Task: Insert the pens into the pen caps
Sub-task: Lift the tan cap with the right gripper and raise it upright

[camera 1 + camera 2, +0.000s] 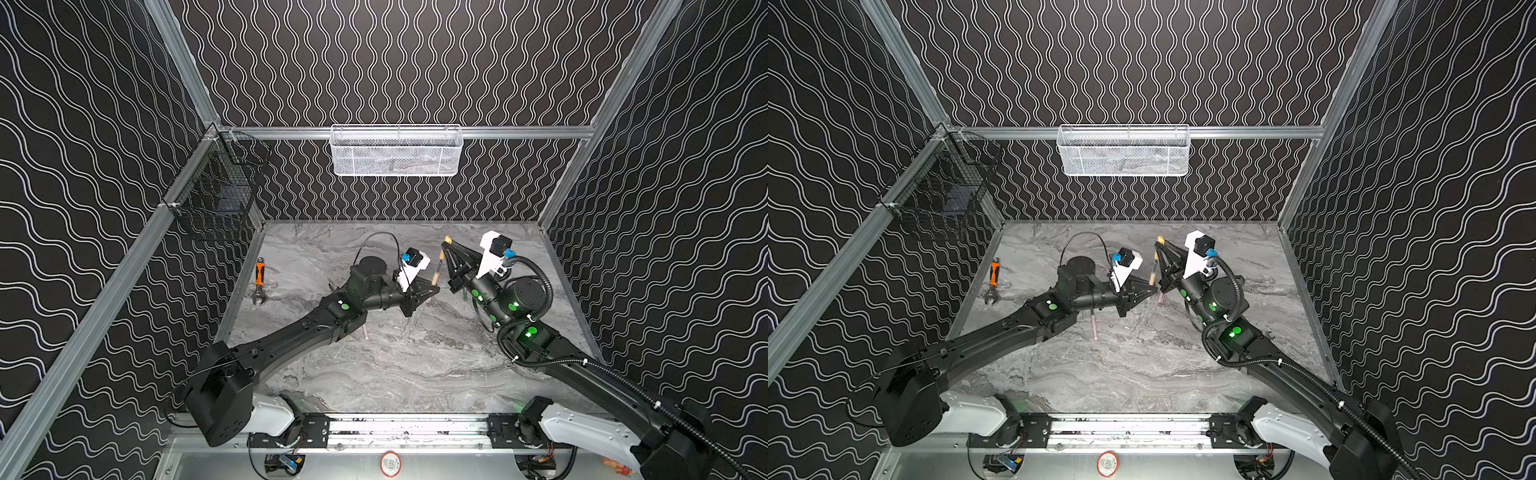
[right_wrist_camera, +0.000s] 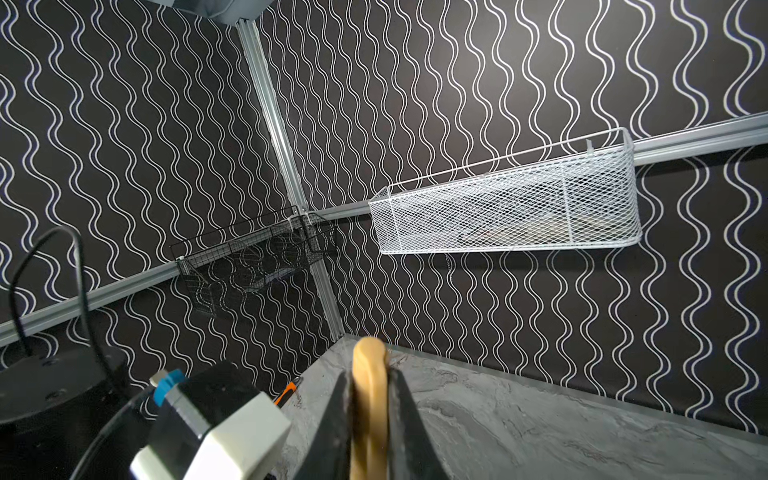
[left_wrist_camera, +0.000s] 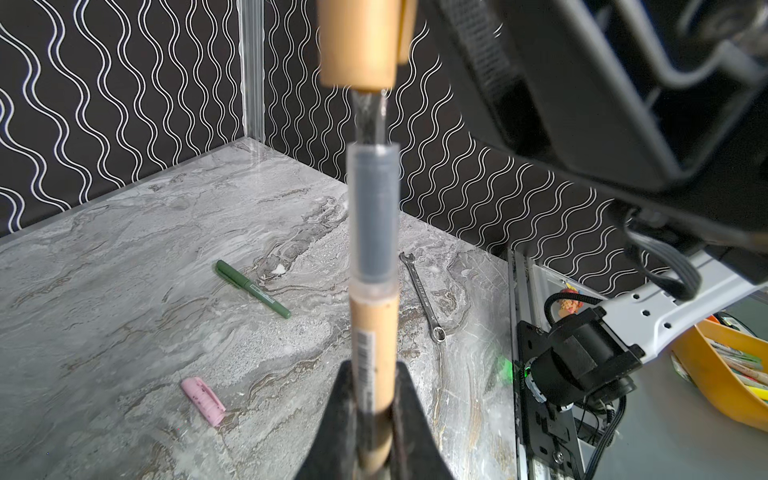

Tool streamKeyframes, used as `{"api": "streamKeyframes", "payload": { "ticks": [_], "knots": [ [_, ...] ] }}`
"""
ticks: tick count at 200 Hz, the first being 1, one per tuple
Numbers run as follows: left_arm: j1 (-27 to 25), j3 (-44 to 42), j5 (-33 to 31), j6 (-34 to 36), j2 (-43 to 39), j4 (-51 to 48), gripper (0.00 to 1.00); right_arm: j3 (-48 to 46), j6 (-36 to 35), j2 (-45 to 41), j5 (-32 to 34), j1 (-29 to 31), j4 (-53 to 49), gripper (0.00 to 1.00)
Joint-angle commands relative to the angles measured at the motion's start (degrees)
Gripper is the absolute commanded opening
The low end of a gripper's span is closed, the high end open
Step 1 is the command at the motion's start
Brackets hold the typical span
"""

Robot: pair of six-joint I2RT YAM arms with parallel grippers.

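The left gripper [image 3: 371,382] is clamped on the tan rear of the gold pen [image 3: 374,216] and holds it in the air above the back middle of the desk [image 1: 395,365]. The right gripper [image 2: 370,382] is clamped on the gold cap [image 2: 368,353] just beyond the pen's writing end. In the left wrist view the pen's thin tip reaches the cap's open mouth, in line with it. I cannot tell how far in it goes.

In both top views the two grippers meet nose to nose, with the pen slanting up from the left one to the cap.

The pink pen [image 1: 1094,328] lies on the desk near the middle, with its upper end under the left arm. The green pen [image 3: 253,289] lies flat towards the right edge, and a steel spanner [image 3: 422,297] lies near it, apart from it. The pink cap [image 3: 203,401] lies alone on the bare desk, well apart from the green pen. The orange wrench [image 1: 259,280] lies close to the left edge.

A white basket [image 1: 395,153] hangs on the back wall and a black basket [image 1: 216,199] on the left wall.
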Motion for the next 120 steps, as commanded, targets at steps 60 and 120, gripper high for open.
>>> {"api": "streamKeyframes", "payload": {
  "ticks": [60,120],
  "knots": [
    [0.03,-0.69,-1.73,0.48,-0.98,2.39,0.00,-0.93,3.76,0.15,-1.76,0.26,0.44,0.16],
    [0.02,-1.12,-2.28,0.48,-1.74,2.81,0.00,-1.90,4.67,-0.64,-1.56,0.25,-0.29,0.17]
  ]
}}
